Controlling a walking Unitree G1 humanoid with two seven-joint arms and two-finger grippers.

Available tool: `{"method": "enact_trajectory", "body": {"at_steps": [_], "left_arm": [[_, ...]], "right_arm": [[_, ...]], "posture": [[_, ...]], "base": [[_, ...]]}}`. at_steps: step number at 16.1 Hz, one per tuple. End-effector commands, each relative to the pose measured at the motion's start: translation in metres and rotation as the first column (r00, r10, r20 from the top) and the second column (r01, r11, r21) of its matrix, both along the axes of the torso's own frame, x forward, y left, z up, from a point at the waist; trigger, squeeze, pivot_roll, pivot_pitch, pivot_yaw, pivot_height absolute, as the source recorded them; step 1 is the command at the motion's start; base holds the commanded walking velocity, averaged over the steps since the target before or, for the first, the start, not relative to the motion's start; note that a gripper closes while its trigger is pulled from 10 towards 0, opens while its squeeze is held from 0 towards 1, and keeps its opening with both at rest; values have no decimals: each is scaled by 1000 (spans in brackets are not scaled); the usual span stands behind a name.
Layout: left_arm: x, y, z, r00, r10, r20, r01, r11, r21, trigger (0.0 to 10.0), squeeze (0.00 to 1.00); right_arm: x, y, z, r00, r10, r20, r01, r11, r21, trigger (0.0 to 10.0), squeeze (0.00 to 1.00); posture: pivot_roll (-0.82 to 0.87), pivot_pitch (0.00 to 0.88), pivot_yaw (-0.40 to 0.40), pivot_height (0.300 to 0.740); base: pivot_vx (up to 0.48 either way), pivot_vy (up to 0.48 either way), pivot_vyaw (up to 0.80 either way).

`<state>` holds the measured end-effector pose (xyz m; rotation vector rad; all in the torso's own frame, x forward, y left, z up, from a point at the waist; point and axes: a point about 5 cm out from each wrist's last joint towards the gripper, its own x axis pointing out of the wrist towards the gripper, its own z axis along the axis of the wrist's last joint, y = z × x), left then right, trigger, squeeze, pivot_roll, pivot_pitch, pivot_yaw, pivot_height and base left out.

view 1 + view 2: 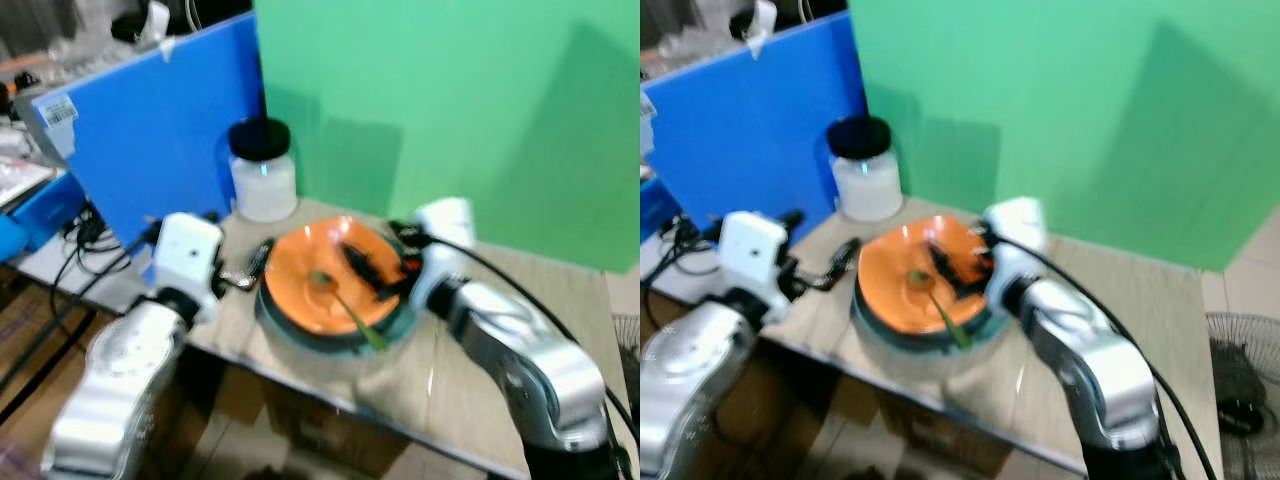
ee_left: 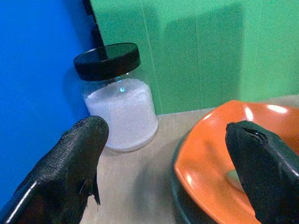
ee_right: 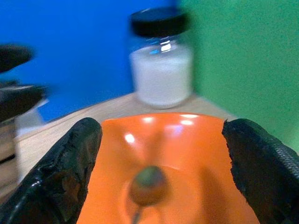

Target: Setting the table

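An orange bowl (image 1: pixel 320 280) sits in a dark plate (image 1: pixel 300 338) on the wooden table (image 1: pixel 530 290). A green spoon (image 1: pixel 348 308) lies in the bowl, its handle over the near rim. Behind the bowl stands a glass jar (image 1: pixel 262 172) with a black lid and white contents. My left gripper (image 1: pixel 250 268) is open just left of the bowl, higher than its rim; the left wrist view has the jar (image 2: pixel 119 100) and the bowl's edge (image 2: pixel 219 154) between its fingers (image 2: pixel 79 158). My right gripper (image 1: pixel 375 270) is open over the bowl's right side, with the spoon (image 3: pixel 147 179) below its fingers (image 3: pixel 70 172).
A blue board (image 1: pixel 150 120) stands at the left and a green backdrop (image 1: pixel 450 100) behind the table. Cables (image 1: pixel 85 240) lie on a lower surface at the left. A floor fan (image 1: pixel 1240 385) is at the far right. The table's right half is bare wood.
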<state>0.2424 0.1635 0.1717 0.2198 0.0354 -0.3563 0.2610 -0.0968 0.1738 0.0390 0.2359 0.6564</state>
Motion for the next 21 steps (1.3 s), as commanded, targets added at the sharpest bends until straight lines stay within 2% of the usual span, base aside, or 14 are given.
{"method": "enact_trajectory", "body": {"at_steps": [1,3,5,6,9,10,11,13,16,18,19,20,21], "left_arm": [[-1,-8,0,998,-64,-9,64,998,6,10000,0],[-5,-7,1,992,-124,-25,125,991,42,10000,0],[-8,-3,4,986,-162,-34,164,985,54,10000,0],[-12,0,4,981,-185,-50,188,981,56,10000,0],[-18,3,4,963,-255,-88,262,962,79,10000,0],[-21,4,5,953,-283,-107,293,952,86,10000,0],[-23,5,5,945,-304,-122,316,944,92,10000,0],[-26,7,5,936,-324,-140,339,936,98,10000,0],[-32,11,4,917,-355,-181,377,921,103,10000,0],[-37,10,3,897,-390,-208,414,906,90,10000,0],[-39,10,3,891,-400,-216,426,901,85,10000,0],[-40,10,3,884,-410,-225,436,896,84,10000,0],[-40,10,3,883,-411,-226,438,895,83,10000,0]], "right_arm": [[-2,-6,-2,999,8,-50,-10,999,-44,10000,1000],[-1,0,2,997,52,-62,-59,992,-115,10000,1000],[0,8,7,992,97,-75,-107,983,-148,10000,1000],[-1,15,9,984,147,-104,-162,975,-153,10000,0],[-5,27,8,952,235,-196,-269,948,-170,10000,0],[-4,31,7,940,245,-238,-295,933,-207,10000,0],[-3,34,5,928,243,-281,-314,919,-240,10000,0],[-1,40,6,913,254,-319,-336,912,-236,10000,0],[6,48,-1,896,204,-394,-331,899,-288,10000,0],[8,51,-5,879,182,-441,-340,887,-312,4588,0],[9,51,-8,875,167,-454,-336,885,-323,1529,0],[10,50,-11,869,152,-471,-334,883,-331,0,0],[10,50,-12,868,144,-476,-330,883,-334,0,0]], "posture": [[174,0,28,740],[172,0,29,740],[169,0,29,740],[170,0,27,740],[174,0,20,740],[174,0,20,740],[174,0,20,740],[174,0,20,740],[177,0,18,740],[185,0,13,740],[185,0,13,740],[185,0,13,740],[185,0,13,740]], "base": [[0,0,0],[0,0,0],[0,0,0],[0,0,0],[0,0,0],[0,0,0],[0,0,0],[0,0,0],[0,0,0],[0,0,0],[0,0,0],[0,0,0],[0,0,0]]}}
